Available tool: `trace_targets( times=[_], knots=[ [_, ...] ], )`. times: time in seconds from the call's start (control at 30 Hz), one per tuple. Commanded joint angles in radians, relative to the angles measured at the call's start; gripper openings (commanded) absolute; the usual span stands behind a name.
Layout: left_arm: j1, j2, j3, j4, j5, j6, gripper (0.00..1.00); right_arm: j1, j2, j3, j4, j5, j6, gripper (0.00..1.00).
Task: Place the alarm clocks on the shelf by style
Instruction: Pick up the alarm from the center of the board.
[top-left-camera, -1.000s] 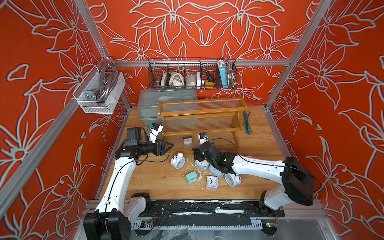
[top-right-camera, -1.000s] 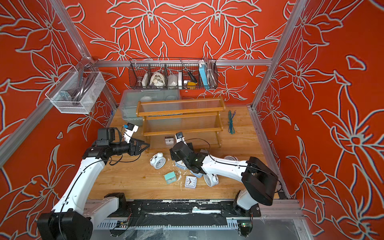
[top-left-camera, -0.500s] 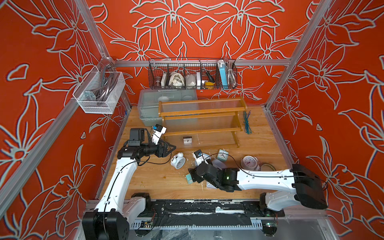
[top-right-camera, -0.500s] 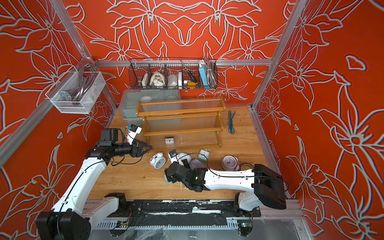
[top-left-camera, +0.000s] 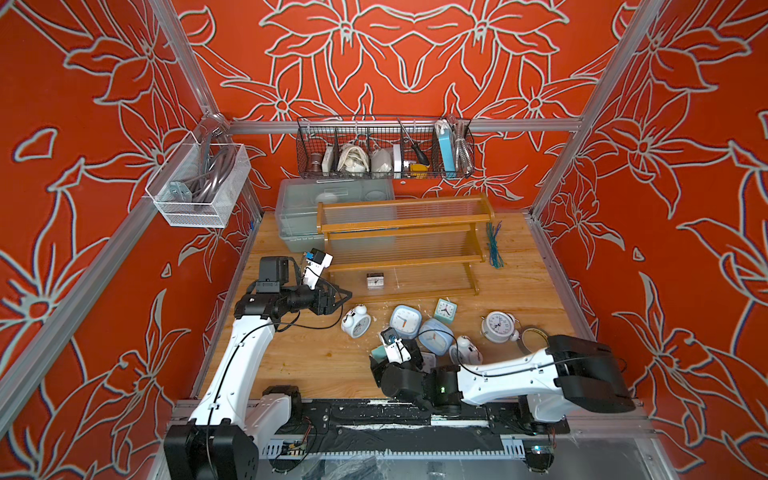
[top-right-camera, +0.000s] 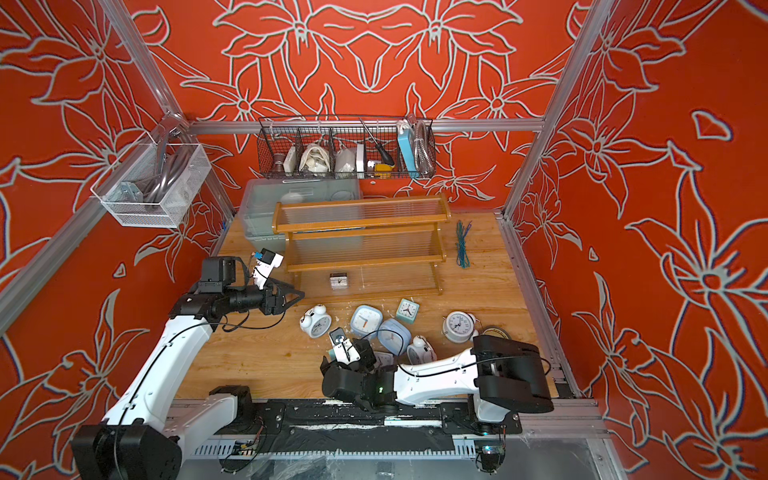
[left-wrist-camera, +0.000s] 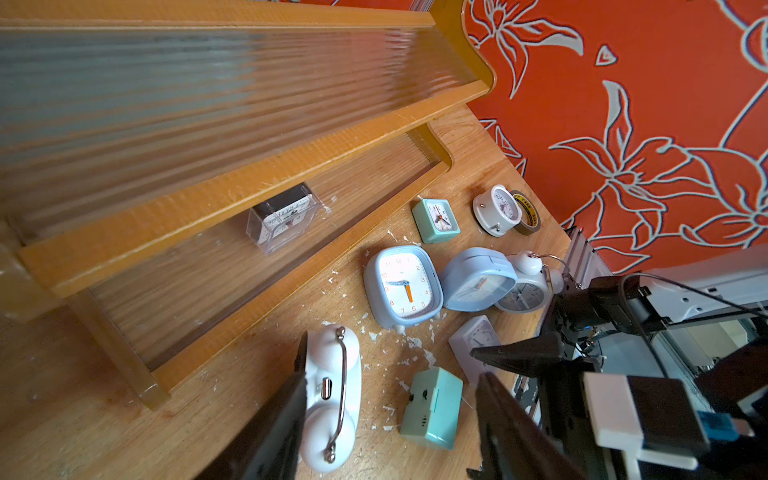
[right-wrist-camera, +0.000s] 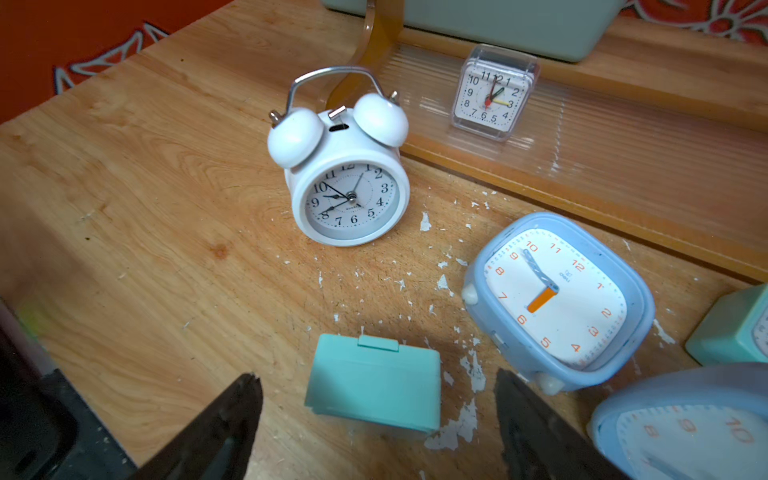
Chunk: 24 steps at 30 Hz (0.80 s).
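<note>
Closest to me, the right gripper sits low over the table with its jaws spread wide. The face-down teal clock lies between the two fingertips with a gap on each side, so nothing is held. Just past it a small pale square clock lies flat, partly hidden under the right arm in both top views. Beyond that I see a huddle. A pale-blue clock has its face and orange hand turned up, and a second pale-blue clock is tilted right against it. A twin-bell clock sits just beside that one. Further right, a round white clock lies on its back next to a tape roll. A second teal clock sits near the foot of the shelf. On my left, the left gripper hangs with its jaws partly apart and empty. It is near a standing twin-bell clock, whose bells point toward the shelf. I can't tell from the wrist view whether a finger touches it. Only one clock is on the shelf, a clear-cased square clock upright on the lowest tier, toward its left half. The two upper tiers are bare. A clear bin stands behind the shelf's left end, and green ties lie at its right end. A wire basket hangs on the back wall.
</note>
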Motion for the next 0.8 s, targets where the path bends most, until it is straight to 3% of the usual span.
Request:
trace_targets(
  times=[0.0, 0.2, 0.5, 0.77],
  knots=[
    [-0.005, -0.016, -0.014, 0.010, 0.008, -0.001, 0.66, 0.016, 0.042, -0.018, 0.078, 0.086, 0.043, 0.92],
    [-0.005, -0.012, -0.017, 0.012, 0.008, 0.001, 0.66, 0.016, 0.100, -0.016, 0.106, 0.092, 0.053, 0.93],
    [-0.005, -0.010, -0.018, 0.012, 0.003, 0.001, 0.66, 0.016, 0.132, -0.031, 0.148, 0.088, 0.053, 0.82],
    [-0.004, -0.009, -0.016, 0.011, -0.001, -0.001, 0.66, 0.014, 0.144, -0.030, 0.155, 0.087, 0.054, 0.78]
  ],
)
